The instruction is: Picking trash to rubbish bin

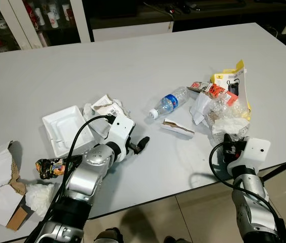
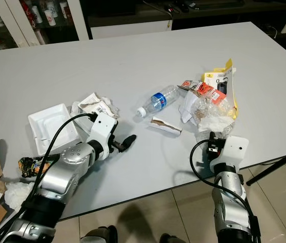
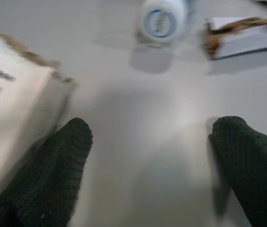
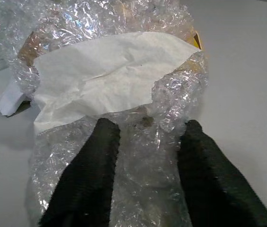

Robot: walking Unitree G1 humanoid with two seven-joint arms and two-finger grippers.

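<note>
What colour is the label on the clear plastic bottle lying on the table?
Blue, on the clear plastic bottle; it shows best in the left eye view.

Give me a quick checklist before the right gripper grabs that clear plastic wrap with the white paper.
1. Right gripper open: ok, fingers apart.
2. Clear plastic wrap between the fingers: ok, it lies between them.
3. White paper bundled in the wrap: ok.
4. Left gripper free: ok, open over bare table.
5. Water bottle out of the way: ok, apart from the pile.
6. Rubbish bin located: cannot tell.
</note>
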